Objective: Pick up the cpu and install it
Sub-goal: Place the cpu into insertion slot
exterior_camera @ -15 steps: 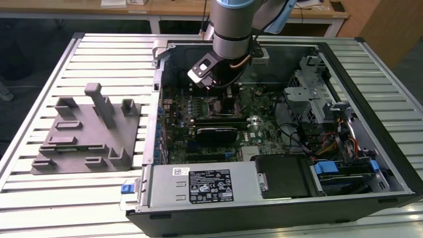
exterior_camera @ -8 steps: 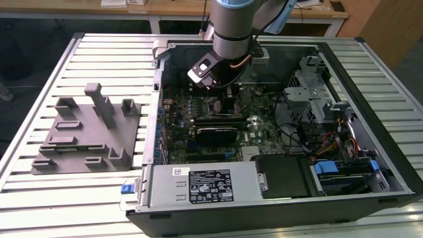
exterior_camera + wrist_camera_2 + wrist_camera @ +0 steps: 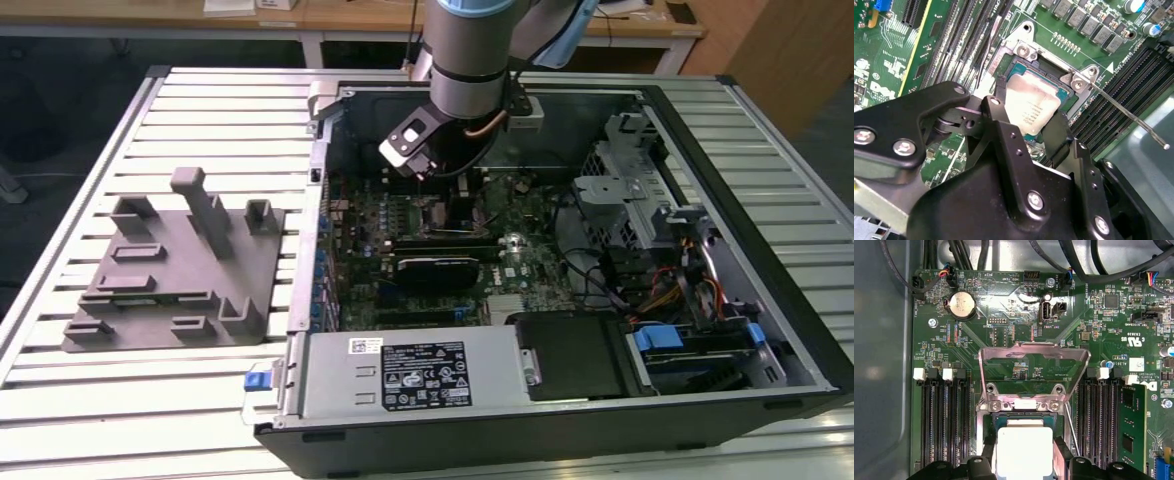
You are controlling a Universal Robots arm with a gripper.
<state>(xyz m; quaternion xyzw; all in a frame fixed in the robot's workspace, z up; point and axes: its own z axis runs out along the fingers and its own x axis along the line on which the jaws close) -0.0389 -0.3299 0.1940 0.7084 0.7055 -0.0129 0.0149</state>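
Two fingers (image 3: 998, 117) open around the cpu (image 3: 1031, 106) sides; it is at the open socket (image 3: 1024, 67), load plate (image 3: 1034, 348) raised. Pickup done; can't tell if seated, but released, plate unlatched.

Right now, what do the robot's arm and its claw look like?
The arm is a round silver-grey tube with a black band and a light blue cap. A white box and a looping brown cable sit at its wrist. The gripper is black metal, built from chunky linked bars dotted with silver screws.
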